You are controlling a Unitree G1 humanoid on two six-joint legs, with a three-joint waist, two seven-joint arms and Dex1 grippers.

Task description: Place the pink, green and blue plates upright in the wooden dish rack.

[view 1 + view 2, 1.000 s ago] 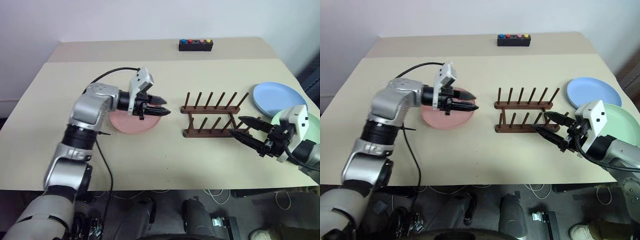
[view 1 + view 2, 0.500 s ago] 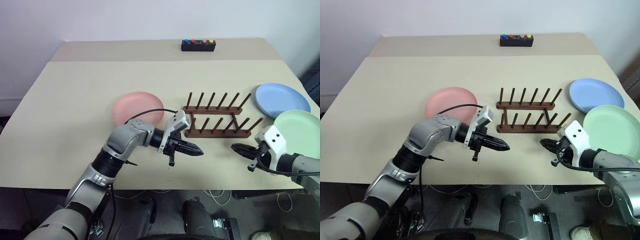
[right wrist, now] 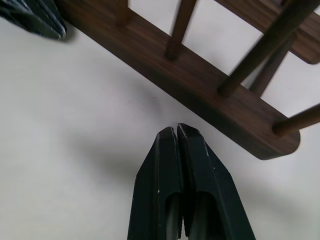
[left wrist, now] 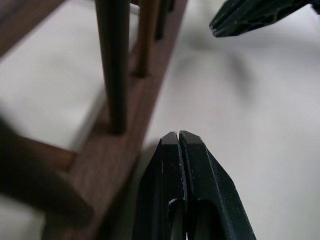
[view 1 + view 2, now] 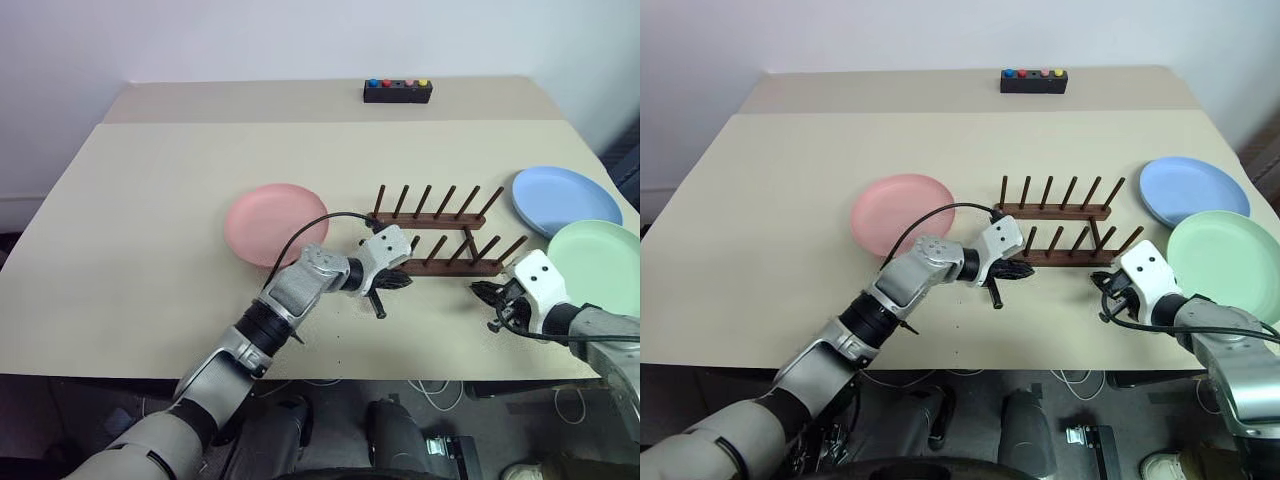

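Both my claws pressed together and empty, left claw [image 5: 398, 282] at the near-left end of the rack [image 5: 440, 240], right claw [image 5: 483, 292] just off its near-right end, while pink plate [image 5: 270, 222] lay flat left of the rack, blue plate [image 5: 565, 199] and green plate [image 5: 600, 252] flat to its right.

plates: three, one pink [image 5: 272, 222], one blue [image 5: 565, 199], one green [image 5: 598, 252], all lying flat on the table [image 5: 150, 220]
rack [image 5: 440, 240]: one, with two rails
pegs: two rows; six count clearly in the far row, the near row partly hidden
button box [image 5: 397, 92]: one, black
buttons on box: four, blue, red, pink and yellow
grippers: two, left [image 5: 398, 282] and right [image 5: 483, 294]
tables: one
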